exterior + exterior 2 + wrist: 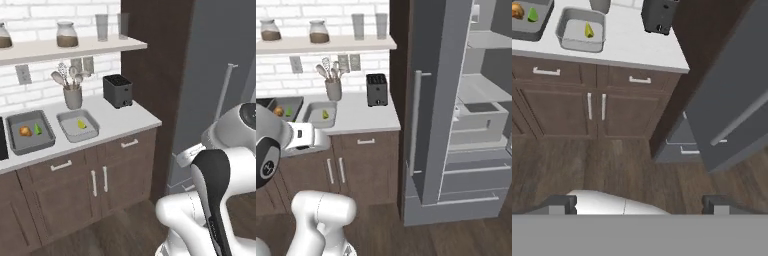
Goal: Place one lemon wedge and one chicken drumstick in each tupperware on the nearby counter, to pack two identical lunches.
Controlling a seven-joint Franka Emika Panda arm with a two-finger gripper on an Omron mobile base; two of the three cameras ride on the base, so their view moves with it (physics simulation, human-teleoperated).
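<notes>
Tupperware left, shallow grey rectangular container [29, 132]: holds golden-brown drumstick [25, 131] plus green lemon wedge [37, 130], apparently complete.
Tupperware right [77, 125]: one yellow wedge [81, 124], lacks chicken.
Table, off-white countertop [120, 117]: carries both.
End effector [637, 202]: spread wide, empty, aimed floorward, well apart.

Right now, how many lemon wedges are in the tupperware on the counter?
2: one lemon wedge beside the chicken drumstick in the left tupperware, another wedge alone in the right tupperware. None looks hidden.

You face a white brick wall [35, 20] with a pale shelf [75, 49]. Dark brown cabinets [75, 190] stand on a dark wood floor [587, 165]. At your right, a grey fridge door [436, 100] stands open.
</notes>
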